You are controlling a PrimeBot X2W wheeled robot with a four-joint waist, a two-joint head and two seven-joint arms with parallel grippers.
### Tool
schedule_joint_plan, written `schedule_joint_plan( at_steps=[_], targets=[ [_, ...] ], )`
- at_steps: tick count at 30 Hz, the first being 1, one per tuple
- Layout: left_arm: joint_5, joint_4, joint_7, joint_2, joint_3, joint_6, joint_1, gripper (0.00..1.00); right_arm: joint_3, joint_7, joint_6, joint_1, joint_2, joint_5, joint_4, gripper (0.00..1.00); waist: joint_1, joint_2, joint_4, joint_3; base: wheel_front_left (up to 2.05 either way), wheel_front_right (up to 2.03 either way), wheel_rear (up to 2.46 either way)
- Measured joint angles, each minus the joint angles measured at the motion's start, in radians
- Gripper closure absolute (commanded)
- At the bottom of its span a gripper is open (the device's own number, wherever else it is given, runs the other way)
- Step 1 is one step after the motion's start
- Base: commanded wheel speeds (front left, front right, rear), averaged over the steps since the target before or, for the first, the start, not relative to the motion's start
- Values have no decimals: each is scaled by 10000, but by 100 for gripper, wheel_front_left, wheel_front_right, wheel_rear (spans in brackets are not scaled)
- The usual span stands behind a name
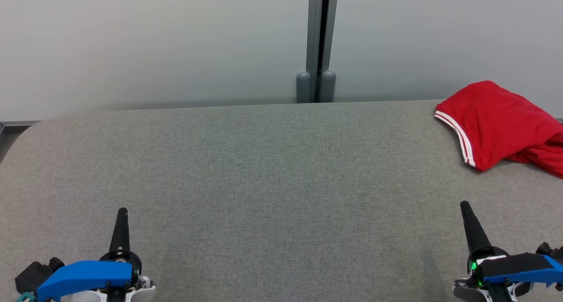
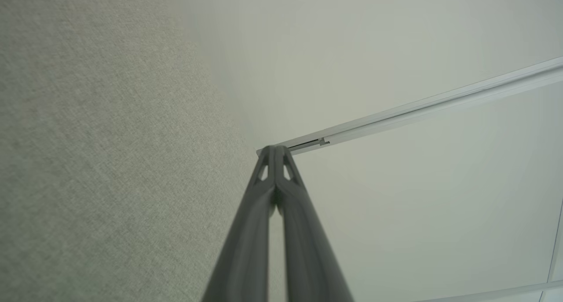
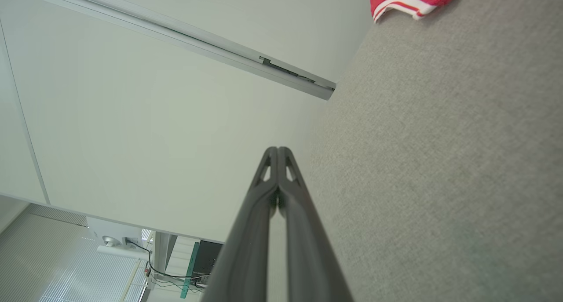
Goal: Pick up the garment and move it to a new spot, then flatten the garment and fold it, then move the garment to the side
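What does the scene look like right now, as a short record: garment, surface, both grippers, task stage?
garment: red with white-striped trim, crumpled, at the far right of the table
table: grey fabric top
left gripper: shut, holding nothing, near left over the table
right gripper: shut, holding nothing, near right, short of the garment and apart from it
task stage: garment not yet picked up

Grey fabric table, pale wall panels.
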Motion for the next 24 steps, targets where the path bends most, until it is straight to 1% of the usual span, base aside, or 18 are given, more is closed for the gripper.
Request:
schedule_joint_plan(
  at_steps=[24],
  targets=[
    [-2100,-15,487,0,146,-109,-319,100,-194,514,0,-216,21,1979,-17,100,0,0,-25,27,0,0,0]
  ],
)
